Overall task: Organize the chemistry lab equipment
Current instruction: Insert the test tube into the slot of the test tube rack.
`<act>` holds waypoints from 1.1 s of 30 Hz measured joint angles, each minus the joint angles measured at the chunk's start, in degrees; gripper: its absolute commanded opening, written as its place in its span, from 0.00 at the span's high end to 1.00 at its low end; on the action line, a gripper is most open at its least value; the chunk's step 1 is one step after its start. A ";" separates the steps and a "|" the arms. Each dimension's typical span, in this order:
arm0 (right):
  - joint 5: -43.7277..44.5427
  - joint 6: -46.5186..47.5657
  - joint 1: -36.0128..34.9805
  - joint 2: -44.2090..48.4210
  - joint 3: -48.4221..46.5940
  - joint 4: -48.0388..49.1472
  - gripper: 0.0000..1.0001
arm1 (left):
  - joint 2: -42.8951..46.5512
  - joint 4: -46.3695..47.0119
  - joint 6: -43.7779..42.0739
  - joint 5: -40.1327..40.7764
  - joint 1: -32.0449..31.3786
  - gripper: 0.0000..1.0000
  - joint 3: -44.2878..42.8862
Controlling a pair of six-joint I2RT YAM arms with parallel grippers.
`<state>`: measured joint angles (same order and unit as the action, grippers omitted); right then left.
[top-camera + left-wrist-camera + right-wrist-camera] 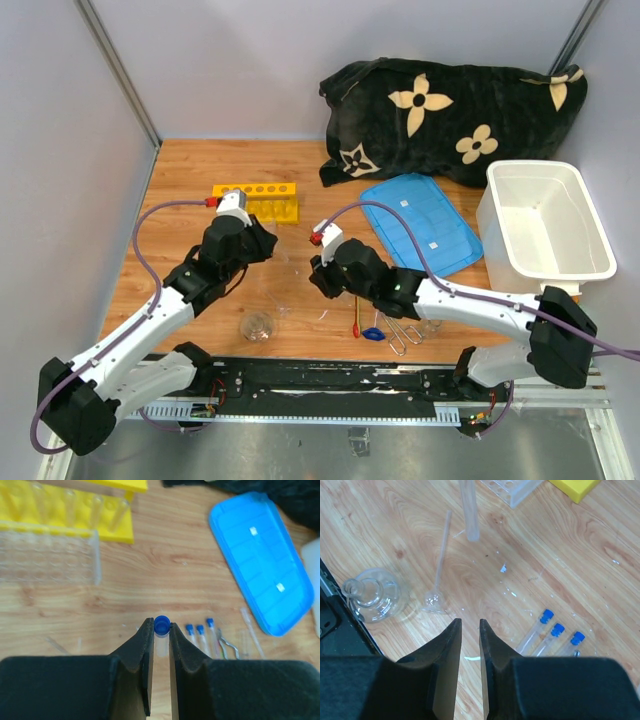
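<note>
Blue-capped clear test tube (161, 625) sits clamped between the fingertips of the left gripper (161, 628), its cap showing just past the black tips. The fingers are closed on it. The tube hangs over the middle of the wooden worktop (180, 170), in front of the yellow holed tube rack (255, 200). The rack stands left of centre, toward the far edge, with a clear plastic rack (47, 557) just in front of it.

Three more blue-capped tubes (557, 629) lie side by side on the wood nearer the near edge. Metal tongs (400, 336) lie just to their right. A red-handled spatula (358, 318) rests close by, also near the near edge. A small round clear glass flask (257, 326) stands near the near edge, left of centre. A slim glass piece with a flared end (440, 555) lies on the wood between the flask and the three tubes.

The right gripper (470, 622) hovers low over the centre of the worktop, its fingers parted by a narrow gap with nothing seen between them.

A blue lid (420, 222) lies flat to the right of centre. A large white tub (500, 215) stands at the right edge, just beside the lid. A black cloth with cream flowers (450, 110) is bunched along the far edge, toward the far right corner.
</note>
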<state>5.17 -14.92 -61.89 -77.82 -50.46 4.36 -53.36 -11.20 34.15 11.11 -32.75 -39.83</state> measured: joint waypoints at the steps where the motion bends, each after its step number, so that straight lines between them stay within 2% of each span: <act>1: 0.42 0.00 0.00 0.74 0.81 -0.02 0.78 | -0.02 0.07 -0.87 1.44 0.00 1.00 -0.15; 10: 4.24 -0.02 0.00 7.85 6.78 -1.03 0.78 | -2.78 4.31 -10.60 15.06 0.00 1.00 0.11; 16: 5.75 0.00 0.02 10.29 8.44 -1.68 0.78 | -4.31 14.97 -15.96 20.37 0.00 1.00 3.69; 27: 5.86 0.35 3.06 13.79 11.19 -1.79 0.79 | -15.47 30.47 -20.85 22.40 0.00 1.00 6.34; 33: 4.76 0.44 6.01 14.08 11.69 -1.73 0.79 | -21.40 34.47 -22.38 22.47 0.00 1.00 5.99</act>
<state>9.93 -14.48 -55.88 -63.75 -38.76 2.63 -74.76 23.27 11.77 33.58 -32.75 -33.85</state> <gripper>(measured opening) 0.216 0.174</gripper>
